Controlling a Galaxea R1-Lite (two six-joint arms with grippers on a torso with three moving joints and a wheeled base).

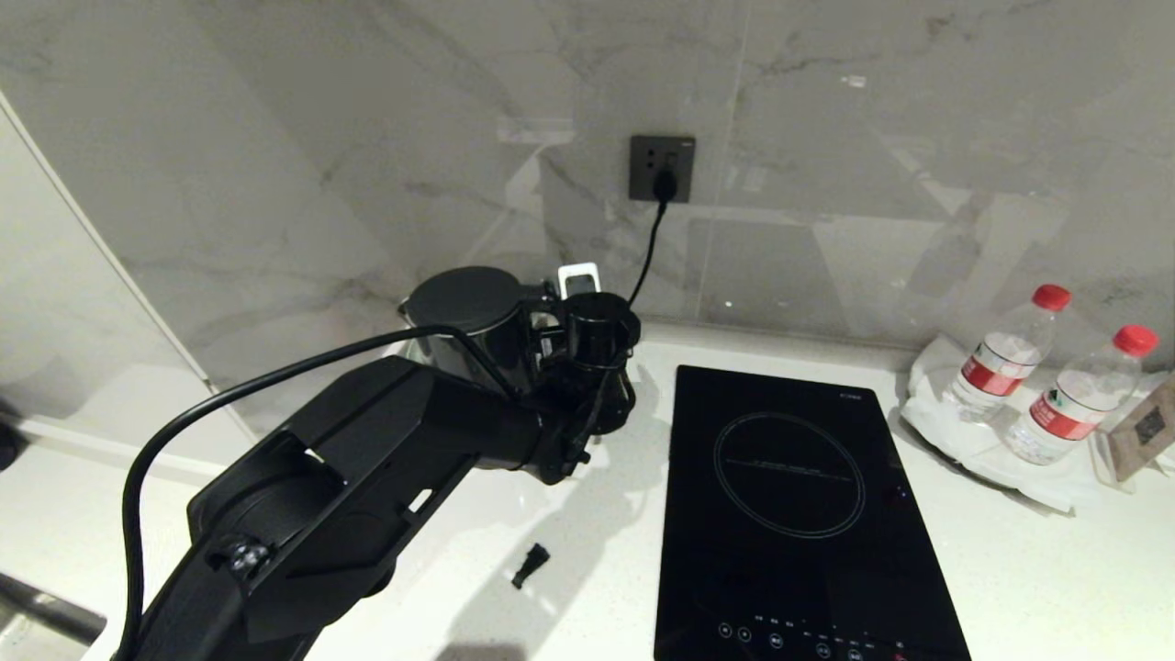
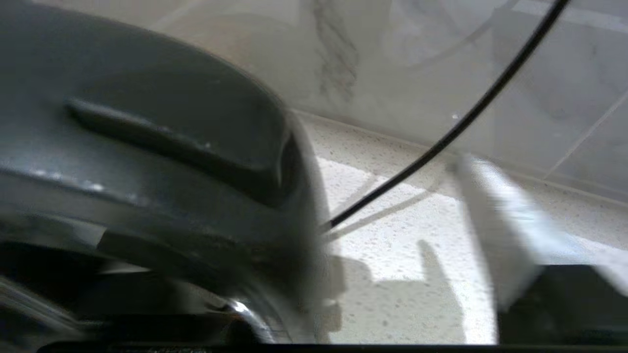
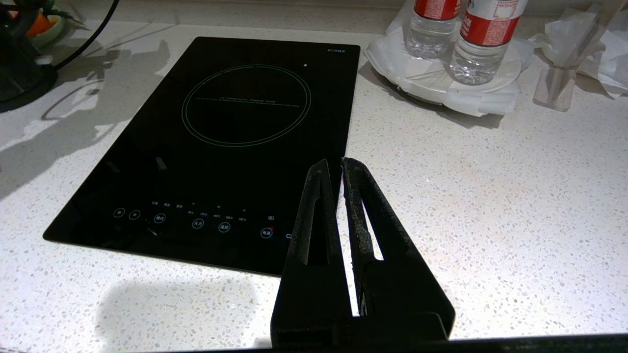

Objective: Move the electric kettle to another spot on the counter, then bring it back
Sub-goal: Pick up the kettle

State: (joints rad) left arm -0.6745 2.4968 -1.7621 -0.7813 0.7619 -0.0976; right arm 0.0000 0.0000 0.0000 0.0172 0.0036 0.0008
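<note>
Gleaming black cylindrical electric kettle [image 1: 464,317] (flat-lidded) — on speckled counter [image 1: 587,523].

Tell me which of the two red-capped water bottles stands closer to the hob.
The left water bottle, seen from the head camera: it stands nearer the black hob, while the other bottle sits beyond it, beside the small sign stand.

A black glass hob [image 1: 797,509] lies flat. Two water bottles [image 1: 1005,353] with red caps stand on a white plate [image 3: 431,78] near it. A black cord [image 1: 650,243] plugs into the wall socket [image 1: 661,168].
</note>
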